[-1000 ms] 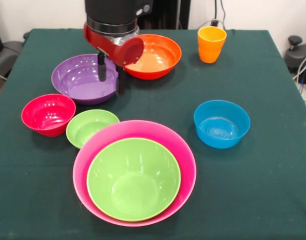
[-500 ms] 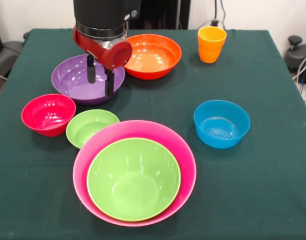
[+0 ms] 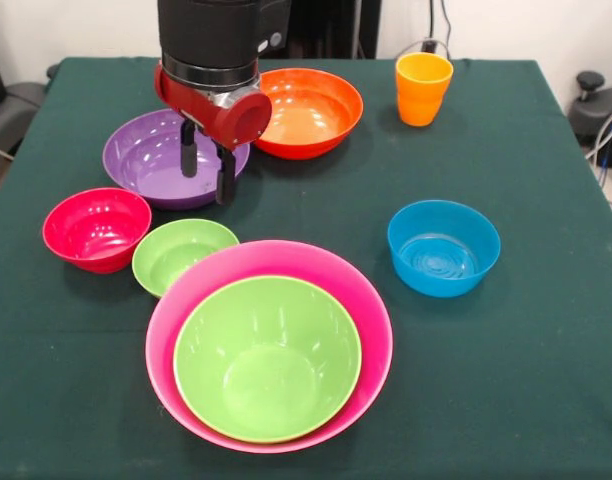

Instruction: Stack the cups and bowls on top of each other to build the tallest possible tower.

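Note:
My gripper (image 3: 207, 170) is open and empty, with one finger inside the large purple bowl (image 3: 146, 160) and the other at its near right rim. The large orange bowl (image 3: 311, 110) sits just right of it. The orange cup (image 3: 423, 88) stands upright at the far right. A large lime green bowl (image 3: 266, 360) sits nested in the huge pink bowl (image 3: 286, 255) at the front. The red bowl (image 3: 96, 228), the small lime green bowl (image 3: 181, 255) and the blue bowl (image 3: 443, 247) stand apart. The light green cup and a second purple bowl are out of view.
The dark green table (image 3: 526, 380) carries everything. The small lime green bowl touches the pink bowl's left rim. Cables and a chair base show beyond the table's right edge.
My gripper moved left from the gap between the purple and orange bowls to the purple bowl's right rim, then came down a little. The bowls and cup have not moved.

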